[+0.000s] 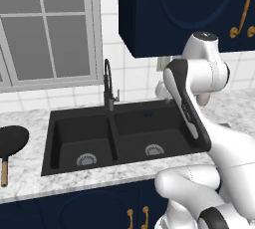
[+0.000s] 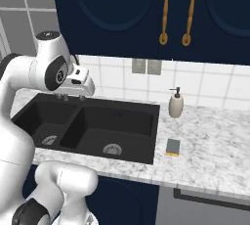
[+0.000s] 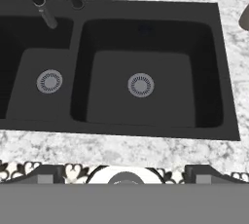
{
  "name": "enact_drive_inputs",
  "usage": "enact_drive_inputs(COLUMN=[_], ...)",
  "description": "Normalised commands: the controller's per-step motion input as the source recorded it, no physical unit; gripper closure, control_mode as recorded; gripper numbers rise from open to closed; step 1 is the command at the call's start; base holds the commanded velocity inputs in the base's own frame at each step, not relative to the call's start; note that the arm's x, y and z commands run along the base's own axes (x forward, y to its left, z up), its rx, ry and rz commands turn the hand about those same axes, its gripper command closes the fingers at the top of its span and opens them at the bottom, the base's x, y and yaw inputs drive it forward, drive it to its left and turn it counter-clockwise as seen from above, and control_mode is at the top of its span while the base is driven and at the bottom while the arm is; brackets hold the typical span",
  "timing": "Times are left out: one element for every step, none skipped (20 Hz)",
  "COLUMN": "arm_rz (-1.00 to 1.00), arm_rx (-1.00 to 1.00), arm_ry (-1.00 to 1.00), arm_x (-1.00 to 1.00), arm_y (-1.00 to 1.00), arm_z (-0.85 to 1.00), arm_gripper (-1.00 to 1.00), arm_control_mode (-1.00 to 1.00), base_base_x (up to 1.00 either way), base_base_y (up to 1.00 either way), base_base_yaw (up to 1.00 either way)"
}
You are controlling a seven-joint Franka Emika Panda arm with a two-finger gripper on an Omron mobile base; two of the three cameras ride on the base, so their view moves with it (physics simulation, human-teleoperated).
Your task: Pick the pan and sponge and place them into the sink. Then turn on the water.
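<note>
Pan [image 1: 12, 141]: round, black, wooden handle, lying on the marble counter [image 2: 215, 141] left of the sink [image 1: 112, 123], well apart from the gripper. Sponge [image 2: 173, 146]: yellow with dark top, on the counter just right of the sink, near the soap dispenser [image 2: 176, 104]. We find both basins holding nothing but their drains. Gripper [image 3: 124, 172]: above the right basin, grasping nothing; how far apart its fingers stand we cannot tell.

Glossy white rounded arm links [image 1: 199, 188], dark grey joint bands
</note>
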Motion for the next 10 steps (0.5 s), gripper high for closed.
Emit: enact_drive_inputs(arm_rz=[0.00, 0.00, 0.00, 0.00, 0.00, 0.00, 0.00, 0.00, 0.00, 0.00], arm_rx=[0.00, 0.00, 0.00, 0.00, 0.00, 0.00, 0.00, 0.00, 0.00, 0.00], arm_ry=[0.00, 0.00, 0.00, -0.02, -0.03, -0.05, -0.03, -0.01, 0.00, 0.00], arm_x=[-0.30, -0.26, -0.24, -0.19, -0.19, -0.16, -0.11, -0.02, 0.00, 0.00], arm_y=[0.54, 0.59, 0.56, 0.53, 0.53, 0.58, 0.66, 0.74, 0.74, 0.80], arm_z=[0.00, 0.00, 0.00, 0.00, 0.00, 0.00, 0.00, 0.00, 0.00, 0.00], arm_gripper=[-1.00, -1.00, -1.00, -1.00, -1.00, -1.00, -1.00, -1.00, -1.00, -1.00], arm_control_mode=[-1.00, -1.00, -1.00, -1.00, -1.00, -1.00, -1.00, -1.00, -1.00, -1.00], base_base_x=[0.00, 0.00, 0.00, 0.00, 0.00, 0.00, 0.00, 0.00, 0.00, 0.00], base_base_y=[0.00, 0.00, 0.00, 0.00, 0.00, 0.00, 0.00, 0.00, 0.00, 0.00], base_base_yaw=[0.00, 0.00, 0.00, 0.00, 0.00, 0.00, 0.00, 0.00, 0.00, 0.00])
